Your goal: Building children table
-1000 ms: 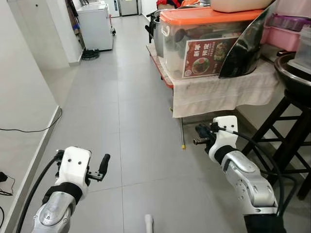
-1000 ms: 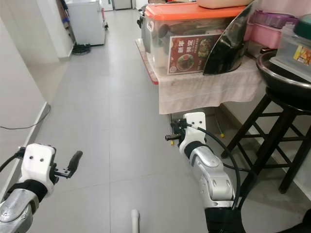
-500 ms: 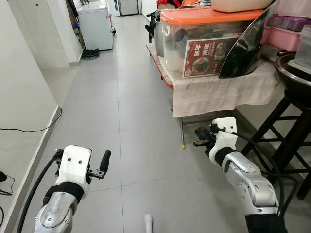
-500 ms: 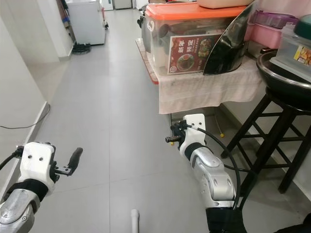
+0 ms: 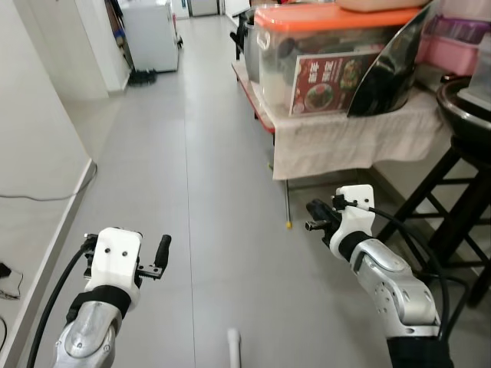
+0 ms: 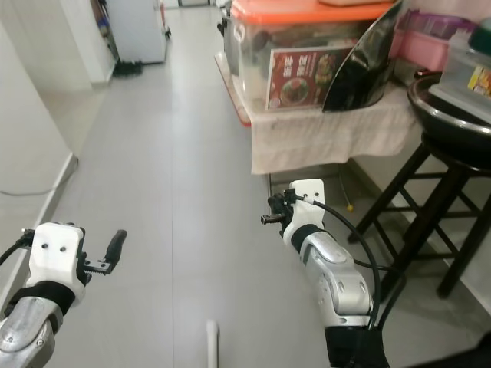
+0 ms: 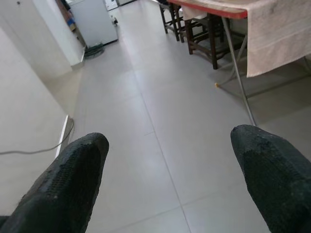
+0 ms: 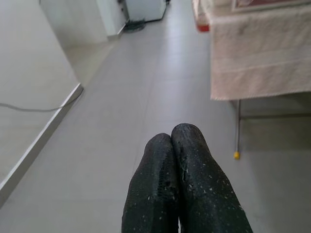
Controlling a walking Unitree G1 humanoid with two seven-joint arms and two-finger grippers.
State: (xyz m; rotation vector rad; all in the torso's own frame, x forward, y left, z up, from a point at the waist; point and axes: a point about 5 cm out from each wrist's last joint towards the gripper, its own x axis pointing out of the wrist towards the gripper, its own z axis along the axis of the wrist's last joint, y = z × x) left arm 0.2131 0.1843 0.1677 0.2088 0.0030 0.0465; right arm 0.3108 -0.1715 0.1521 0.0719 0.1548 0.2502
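The robot stands in a long corridor with a grey tiled floor (image 5: 207, 153). Both arms are held out in front of it, above the bare tiles, and neither one carries anything.

The left tool (image 7: 170, 170) is wide: in the left wrist view its two black fingers (image 7: 63, 187) stand far apart, with only floor between them. In the left eye view this tool (image 5: 159, 253) sits at the end of the white wrist block, near the white wall (image 5: 31, 138) on the robot's left.

The right tool (image 8: 180, 160) is narrow: its two black fingers (image 8: 194, 170) are pressed together and touch along their length, with nothing between them. In the left eye view it (image 5: 316, 217) hangs just in front of the desk.

The desk (image 5: 265, 123) stands on the robot's right, covered with a pale cloth (image 5: 353, 138) that hangs over its edge. On it is a clear storage box with an orange lid (image 5: 330, 17), a food poster (image 5: 322, 80) leaning on the box. A dark stool (image 5: 453, 192) stands beside the desk, further to the right. A white appliance (image 5: 149, 34) stands far down the corridor.

I cannot see any parts of a children table here.
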